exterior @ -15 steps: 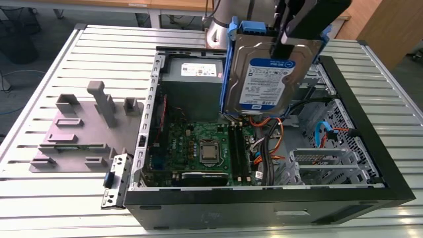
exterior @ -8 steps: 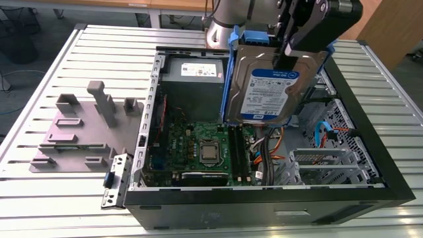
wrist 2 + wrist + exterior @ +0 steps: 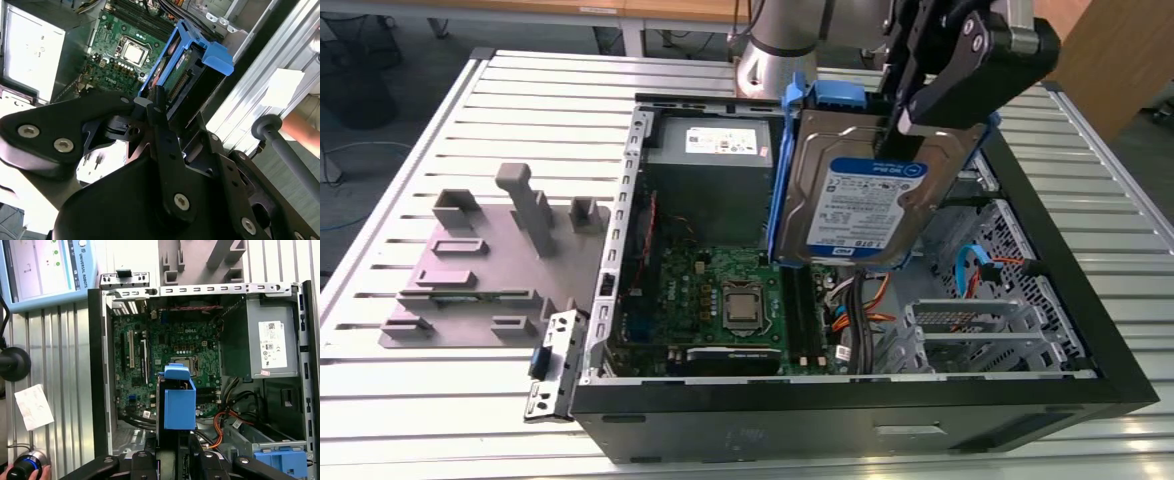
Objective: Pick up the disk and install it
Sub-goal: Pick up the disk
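While the end effector point(image 3: 905, 128) grips the disk point(image 3: 861, 205), the case point(image 3: 854, 420) holds a motherboard point(image 3: 707, 275).

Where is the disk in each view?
Exterior view: disk upright above the open case, label facing the camera.
Second wrist view: disk edge-on beyond the gripper.
First wrist view: disk end-on, over the motherboard.
Shared landmark: processor.

A robotics lab: slatted aluminium bench point(image 3: 427, 120), opened computer case point(image 3: 854, 420), teach pendant point(image 3: 45, 270) alongside.
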{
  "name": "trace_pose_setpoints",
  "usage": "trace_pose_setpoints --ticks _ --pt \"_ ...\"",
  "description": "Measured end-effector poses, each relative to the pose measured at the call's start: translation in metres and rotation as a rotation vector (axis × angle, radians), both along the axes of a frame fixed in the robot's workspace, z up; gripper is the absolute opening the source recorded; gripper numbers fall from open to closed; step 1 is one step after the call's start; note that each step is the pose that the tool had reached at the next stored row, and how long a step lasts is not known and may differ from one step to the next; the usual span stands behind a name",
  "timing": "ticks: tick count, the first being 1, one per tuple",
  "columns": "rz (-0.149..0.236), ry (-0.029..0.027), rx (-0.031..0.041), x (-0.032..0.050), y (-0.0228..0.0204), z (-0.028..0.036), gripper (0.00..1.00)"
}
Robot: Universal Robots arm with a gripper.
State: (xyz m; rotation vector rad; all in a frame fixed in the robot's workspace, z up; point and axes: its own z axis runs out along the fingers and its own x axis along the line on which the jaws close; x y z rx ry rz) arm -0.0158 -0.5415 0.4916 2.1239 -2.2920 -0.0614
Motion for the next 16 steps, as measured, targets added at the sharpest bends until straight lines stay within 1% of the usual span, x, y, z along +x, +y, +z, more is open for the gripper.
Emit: trace_pose_setpoints --ticks 5,8,12,16 --pt "-0.002 0.0000 -0.0001 0.0003 -0.0066 -0.0030 0.35" --pt "-0.003 0.0000 -0.0001 0.0021 -0.0104 -0.0050 0.35" --pt "-0.003 0.0000 0.0000 0.0091 -0.0134 -0.0069 0.35" --pt "-0.003 0.0002 0.0000 0.0204 -0.0169 -0.0087 0.35"
